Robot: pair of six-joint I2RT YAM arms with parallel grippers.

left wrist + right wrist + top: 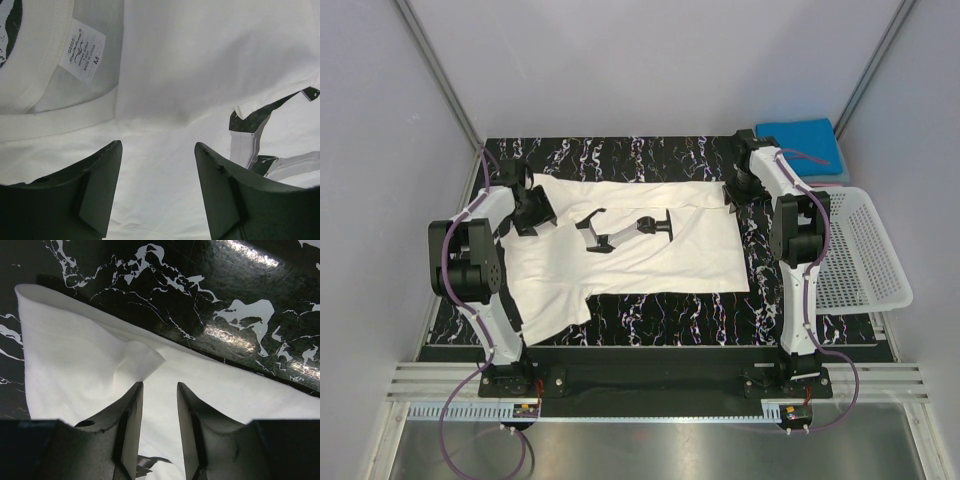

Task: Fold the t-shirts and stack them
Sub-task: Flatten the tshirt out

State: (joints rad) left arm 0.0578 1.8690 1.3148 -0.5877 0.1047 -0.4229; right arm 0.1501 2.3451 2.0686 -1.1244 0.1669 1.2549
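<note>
The white t-shirt [640, 245] lies on the black marbled table [650, 315] with its far side folded over onto the front, its black and grey chest print [625, 230] facing up. My left gripper [532, 210] is open and empty just above the shirt's collar end; in the left wrist view it [157, 145] hovers over plain cloth below the neckband and size label [85, 50]. My right gripper [735, 185] is at the shirt's far right corner; in the right wrist view it [159, 385] stands narrowly open over the hem, beside a small turned-up flap [142, 362]. A folded blue t-shirt [800, 135] lies at the back right. No red shirt shows.
A white plastic lattice basket [860, 250] stands at the table's right edge, beside the right arm. Grey walls with metal struts close in the back and sides. Bare marbled table [210, 300] shows beyond the shirt's far edge.
</note>
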